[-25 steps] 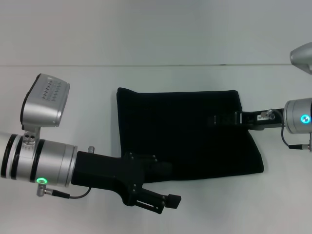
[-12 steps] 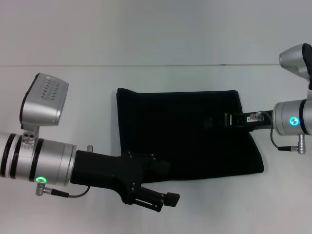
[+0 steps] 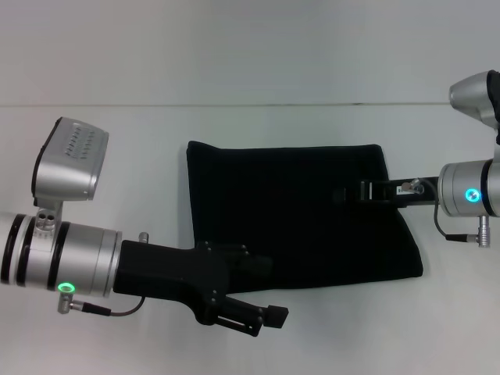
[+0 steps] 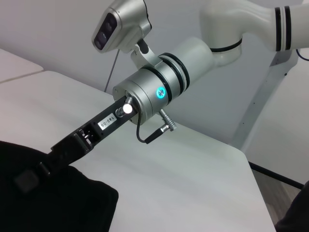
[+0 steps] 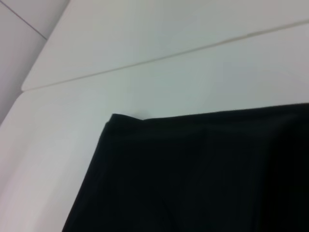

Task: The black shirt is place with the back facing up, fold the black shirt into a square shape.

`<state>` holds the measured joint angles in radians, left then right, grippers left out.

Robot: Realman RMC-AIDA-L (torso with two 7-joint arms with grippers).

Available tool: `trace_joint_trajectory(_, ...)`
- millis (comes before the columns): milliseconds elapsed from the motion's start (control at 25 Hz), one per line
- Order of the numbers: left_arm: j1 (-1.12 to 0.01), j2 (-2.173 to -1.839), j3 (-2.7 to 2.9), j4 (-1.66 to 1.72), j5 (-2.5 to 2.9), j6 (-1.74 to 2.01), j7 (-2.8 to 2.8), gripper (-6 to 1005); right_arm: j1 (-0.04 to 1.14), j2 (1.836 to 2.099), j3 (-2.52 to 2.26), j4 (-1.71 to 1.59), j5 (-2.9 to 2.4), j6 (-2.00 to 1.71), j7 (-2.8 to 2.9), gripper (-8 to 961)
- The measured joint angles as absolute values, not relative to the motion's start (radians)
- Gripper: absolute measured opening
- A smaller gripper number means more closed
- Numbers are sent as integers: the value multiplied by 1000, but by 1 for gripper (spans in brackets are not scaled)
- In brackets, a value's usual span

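Observation:
The black shirt [image 3: 289, 211] lies folded into a wide, roughly rectangular block on the white table, plain side up. My left gripper [image 3: 269, 293] is at the shirt's near left corner, open. One of its fingers is over the cloth and the other finger [image 3: 275, 316] is over bare table. My right gripper [image 3: 340, 194] reaches in from the right, low over the shirt's right half. The left wrist view shows that right gripper [image 4: 26, 180] resting over the shirt [image 4: 48, 208]. Only the shirt's far corner [image 5: 193, 179] shows in the right wrist view.
The white table [image 3: 117, 156] surrounds the shirt on all sides, with a seam [image 3: 234, 105] running across behind it. In the left wrist view the table's right edge [image 4: 251, 164] drops off to the floor.
My right arm slid a little left over the shirt, then eased slightly back right. The left arm and the shirt have stayed almost still.

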<state>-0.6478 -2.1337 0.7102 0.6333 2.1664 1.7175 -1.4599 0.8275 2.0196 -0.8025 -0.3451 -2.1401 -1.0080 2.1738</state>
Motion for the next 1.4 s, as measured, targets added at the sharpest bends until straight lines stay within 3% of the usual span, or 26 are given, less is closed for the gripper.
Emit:
trace_joint_trajectory(160,-648,-2134,710,633,2165,1717,-1460,922,816,2016,-802,-347,-2063,-1035,2082,85)
trace_joint_trajectory(640,-640,-2134,659,632,2152,1720,-1453,921,780,2019,-802,-482,-1989,-1144,2018,84)
trace_joint_trajectory(1400,-638,-2139,651,631,2140,1718,-1481,922,696,1988,-794,-538,-1988,-1232,2034,85)
